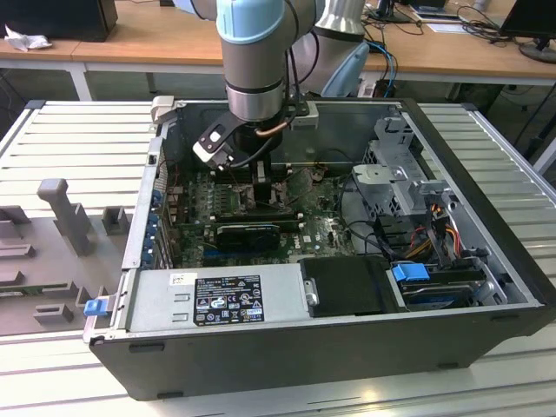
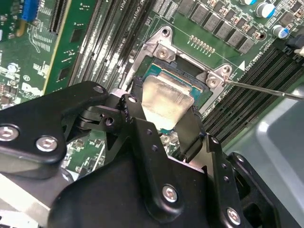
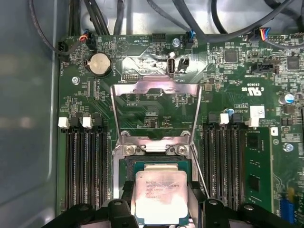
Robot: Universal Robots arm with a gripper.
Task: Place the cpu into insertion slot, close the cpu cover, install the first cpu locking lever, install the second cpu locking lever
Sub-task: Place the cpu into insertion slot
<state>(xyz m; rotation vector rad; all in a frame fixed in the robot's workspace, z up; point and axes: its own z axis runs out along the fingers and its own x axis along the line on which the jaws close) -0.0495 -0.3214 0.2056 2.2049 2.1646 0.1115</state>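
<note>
Cpu (image 3: pixel 160 192) pinched edgewise by pincer (image 2: pixel 165 100), over insertion slot (image 2: pixel 176 71).

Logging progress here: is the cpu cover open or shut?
Open: the cover lies flipped back off the slot, leaving the cpu uncovered.

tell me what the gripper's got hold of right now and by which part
The gripper holds the cpu, its fingers pinching two opposite side edges, at the insertion slot.
</note>
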